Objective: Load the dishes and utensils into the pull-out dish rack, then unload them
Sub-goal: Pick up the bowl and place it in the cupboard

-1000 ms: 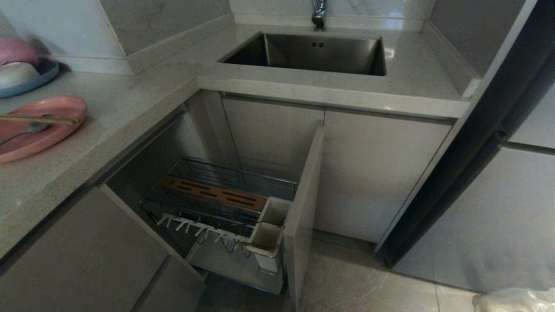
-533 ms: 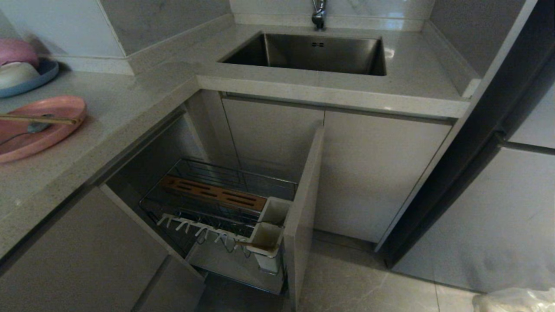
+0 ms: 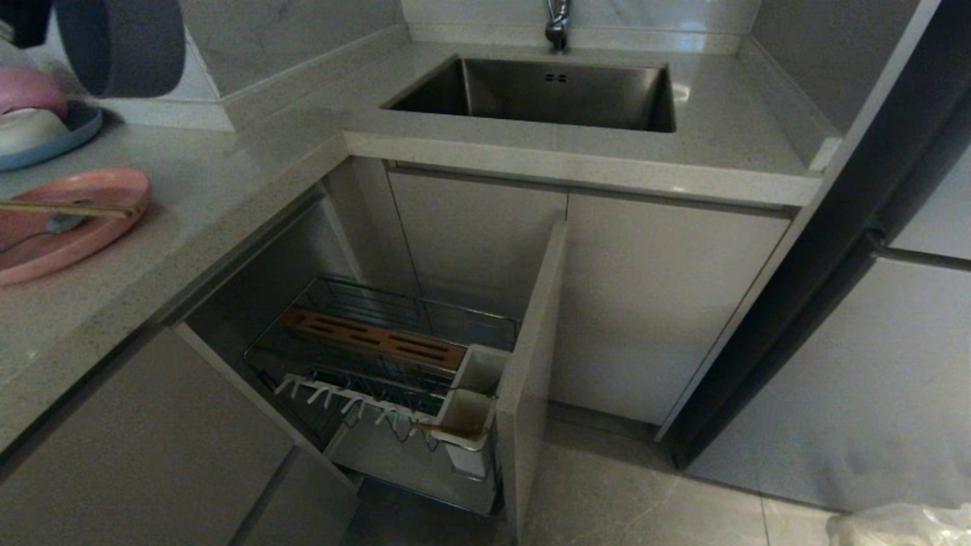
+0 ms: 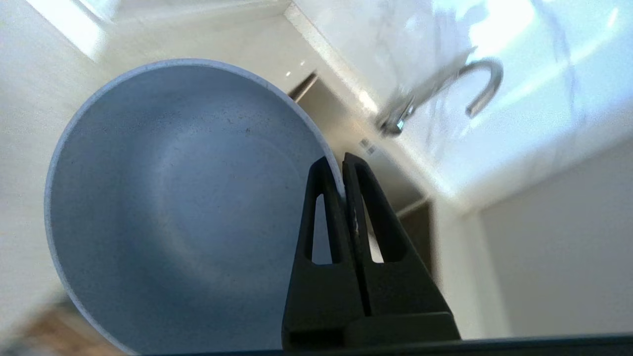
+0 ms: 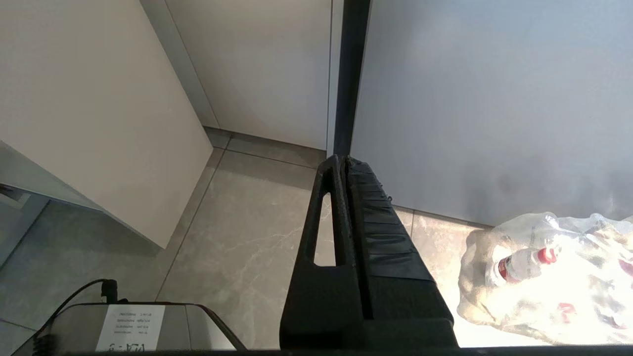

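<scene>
My left gripper (image 4: 335, 165) is shut on the rim of the blue-grey bowl (image 4: 173, 207), one finger inside the wall and one outside. In the head view the bowl (image 3: 121, 45) hangs on its side at the top left, above the counter. The salmon-pink plate (image 3: 76, 227) lies on the counter at the left, with the wooden chopsticks (image 3: 68, 206) and the grey spoon (image 3: 57, 224) on it. The pull-out dish rack (image 3: 341, 379) stands pulled out below the counter, with its wooden strip (image 3: 372, 337), white cups (image 3: 466, 413) and beige front panel (image 3: 531, 364). My right gripper (image 5: 341, 160) is shut and empty, hanging over the floor.
A dark blue plate (image 3: 76, 133) with a pink and a white bowl sits at the far left of the counter. The sink (image 3: 546, 95) and faucet (image 3: 557, 26) are at the back. A clear bag of bottles (image 5: 554, 277) lies on the floor to the right.
The blue-grey bowl has swung into the head view at the top left, carried by my left gripper. The plate, utensils and rack have not moved.
</scene>
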